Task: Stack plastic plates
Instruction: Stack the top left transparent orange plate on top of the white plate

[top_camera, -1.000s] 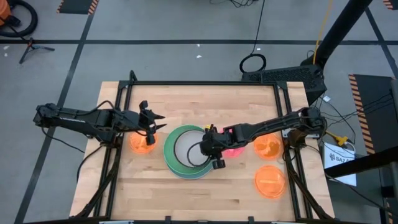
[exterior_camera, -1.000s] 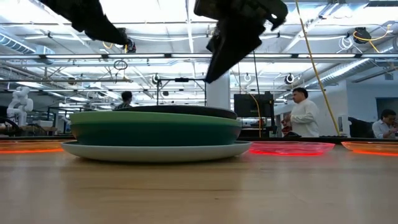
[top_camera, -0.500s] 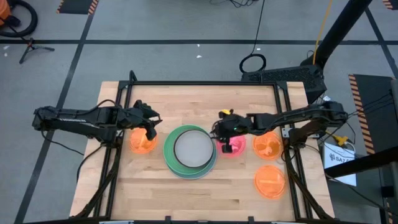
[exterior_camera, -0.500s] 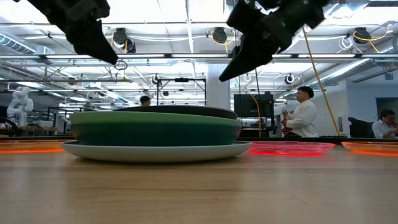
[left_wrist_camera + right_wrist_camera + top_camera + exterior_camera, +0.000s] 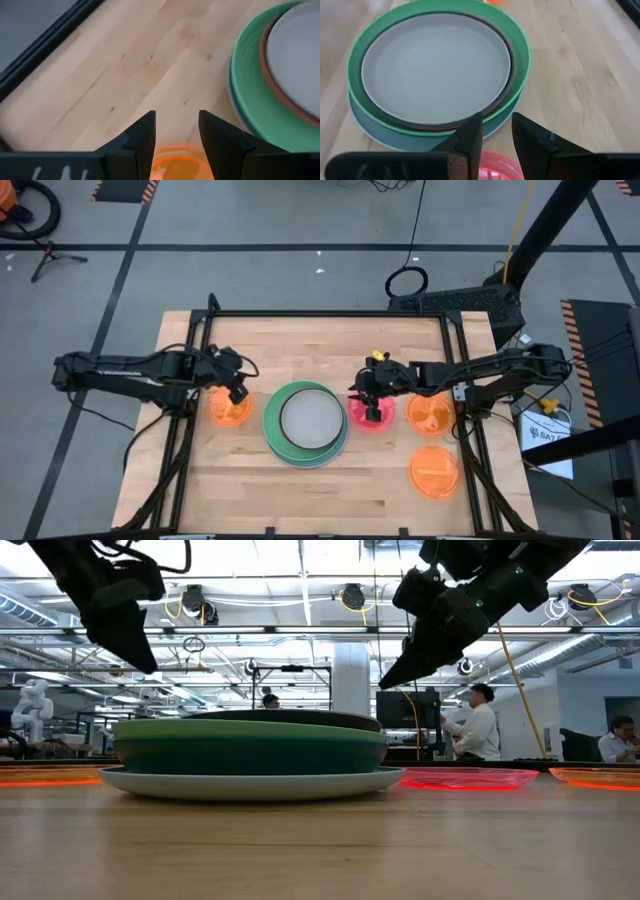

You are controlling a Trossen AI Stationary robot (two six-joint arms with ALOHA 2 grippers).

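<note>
The table (image 5: pixel 390 345) is showing pale, matt butcher-block wood with fine grain, edged by a black metal frame (image 5: pixel 330 313). The stacked plates (image 5: pixel 437 75) are looking like smooth opaque plastic with a soft sheen, the whitish top plate (image 5: pixel 311 420) nearly matt. The small orange plates (image 5: pixel 434 471) and pink plate (image 5: pixel 468 778) are glowing as glossy translucent plastic

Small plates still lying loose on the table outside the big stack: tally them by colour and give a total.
Orange plates: 3
Pink plate: 1
Total: 4 small plates outside the stack
</note>
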